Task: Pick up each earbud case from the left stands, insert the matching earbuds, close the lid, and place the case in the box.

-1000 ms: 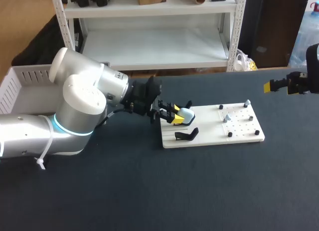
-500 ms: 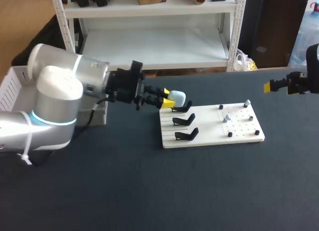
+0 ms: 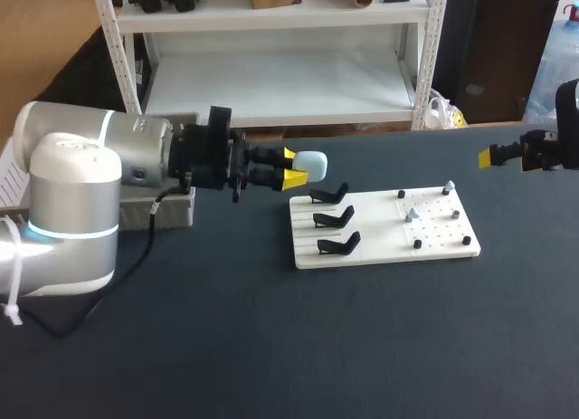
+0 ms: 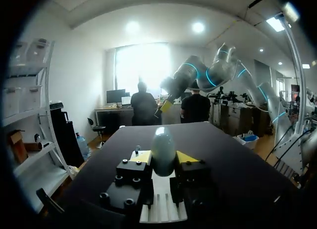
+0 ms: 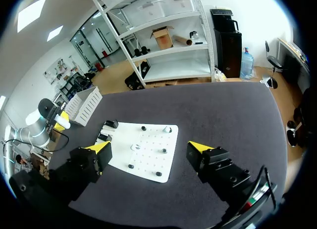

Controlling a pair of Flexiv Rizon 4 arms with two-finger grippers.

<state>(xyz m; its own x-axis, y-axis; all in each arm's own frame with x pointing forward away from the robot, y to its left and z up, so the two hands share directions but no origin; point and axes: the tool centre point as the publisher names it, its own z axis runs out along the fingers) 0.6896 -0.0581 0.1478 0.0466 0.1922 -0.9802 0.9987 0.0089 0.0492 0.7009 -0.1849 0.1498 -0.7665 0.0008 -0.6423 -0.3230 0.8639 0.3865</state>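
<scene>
Lifting clear now: the left pincer [image 3: 294, 172] has plucked the pale earbud case [image 3: 312, 162] off the black stands [image 3: 331, 219] and swung back toward its own side. The case is clamped between the yellow tips (the wrist camera shows it upright, squeezed from both sides). It hangs in the air above the counter [image 3: 271, 347], near the white board [image 3: 434, 249]. All three stands look bare. The right pincer [image 3: 498, 156] sits well apart, spread wide, holding nothing. Pickup looks done, so what seems an earbud [image 3: 412, 214] on the board is likely next.
</scene>
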